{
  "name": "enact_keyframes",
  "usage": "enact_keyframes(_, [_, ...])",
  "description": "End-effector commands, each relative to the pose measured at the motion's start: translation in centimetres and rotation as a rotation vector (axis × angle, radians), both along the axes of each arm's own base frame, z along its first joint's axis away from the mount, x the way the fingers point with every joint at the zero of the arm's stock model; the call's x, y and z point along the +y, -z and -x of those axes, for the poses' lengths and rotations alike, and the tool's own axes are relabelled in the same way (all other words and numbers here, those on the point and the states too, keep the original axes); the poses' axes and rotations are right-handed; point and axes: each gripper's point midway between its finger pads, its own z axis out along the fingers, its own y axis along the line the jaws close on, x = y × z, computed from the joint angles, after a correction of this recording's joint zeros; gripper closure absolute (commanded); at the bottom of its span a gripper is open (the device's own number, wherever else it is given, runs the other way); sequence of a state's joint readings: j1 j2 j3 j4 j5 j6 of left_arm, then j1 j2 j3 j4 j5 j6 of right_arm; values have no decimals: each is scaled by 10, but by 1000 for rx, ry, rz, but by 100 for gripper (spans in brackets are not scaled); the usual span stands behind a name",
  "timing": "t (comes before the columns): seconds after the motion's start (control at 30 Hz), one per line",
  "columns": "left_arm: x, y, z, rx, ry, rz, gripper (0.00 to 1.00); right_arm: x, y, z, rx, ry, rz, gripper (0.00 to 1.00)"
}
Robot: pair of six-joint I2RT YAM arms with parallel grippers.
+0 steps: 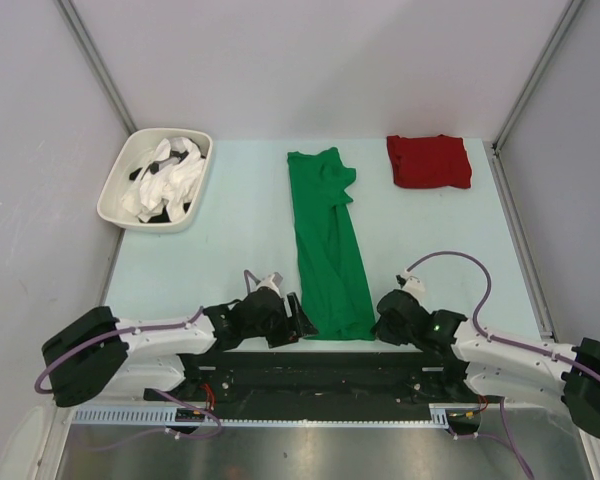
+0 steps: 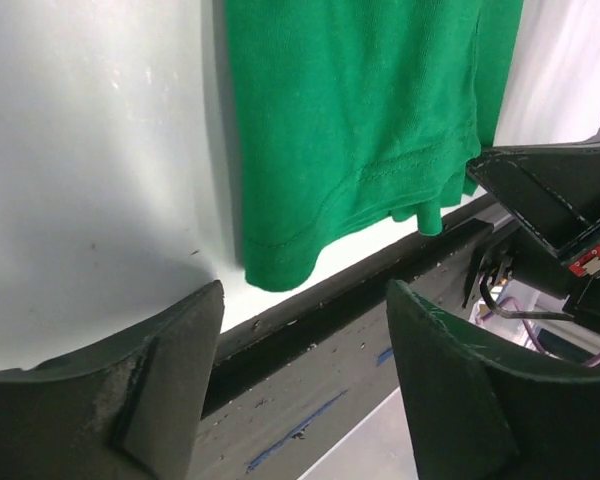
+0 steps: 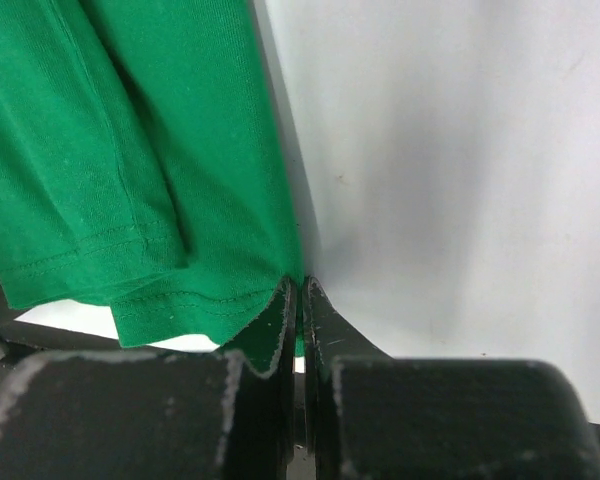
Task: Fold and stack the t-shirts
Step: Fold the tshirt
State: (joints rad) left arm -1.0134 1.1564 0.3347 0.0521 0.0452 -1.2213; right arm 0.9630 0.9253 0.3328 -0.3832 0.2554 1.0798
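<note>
The green t-shirt [image 1: 327, 245] lies folded lengthwise into a long strip down the middle of the table, hem at the near edge. The dark red t-shirt [image 1: 429, 161] sits folded square at the far right. My left gripper [image 1: 302, 322] is open and empty just left of the hem's near-left corner [image 2: 272, 270]. My right gripper [image 1: 378, 327] is shut on the near-right corner of the green hem [image 3: 230, 290]; a sliver of green cloth shows between its fingertips [image 3: 280, 310].
A white tub [image 1: 158, 178] holding white and black cloths stands at the far left. The black rail [image 2: 380, 280] runs along the table's near edge, just under the hem. Grey walls close in both sides.
</note>
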Motion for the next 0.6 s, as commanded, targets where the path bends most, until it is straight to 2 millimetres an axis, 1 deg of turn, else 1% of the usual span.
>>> enact_keyframes(0.0, [21, 38, 17, 82, 5, -139, 28, -15, 10, 7, 14, 11, 39, 100])
enact_keyframes(0.1, [20, 43, 14, 77, -6, -150, 33, -16, 11, 8, 12, 13, 33, 100])
enact_keyframes(0.17, [23, 48, 12, 72, -13, -172, 39, -18, 14, 10, 19, 18, 33, 100])
enact_keyframes(0.2, [26, 50, 8, 57, -31, -188, 41, -18, 14, 11, 17, 17, 27, 100])
enact_keyframes(0.23, [27, 51, 6, 49, -34, -197, 47, -20, 15, 11, 19, 19, 27, 100])
enact_keyframes(0.27, [30, 53, 4, 42, -44, -212, 50, -20, 15, 12, 21, 17, 26, 100])
enact_keyframes(0.3, [31, 53, 2, 35, -48, -222, 55, -20, 15, 13, 19, 17, 19, 100])
enact_keyframes(0.4, [31, 55, -3, 19, -54, -241, 60, -23, 15, 13, 20, 21, 21, 100])
enact_keyframes(0.43, [36, 59, 0, 31, -54, -269, 62, -23, 15, 13, 18, 25, 19, 100])
enact_keyframes(0.47, [35, 60, 0, 31, -51, -275, 64, -23, 15, 14, 19, 22, 15, 100])
enact_keyframes(0.53, [37, 63, -1, 32, -52, -289, 78, -23, 13, 13, 15, 23, 8, 100])
enact_keyframes(0.57, [35, 63, -2, 28, -51, -282, 88, -24, 14, 14, 17, 22, 10, 100])
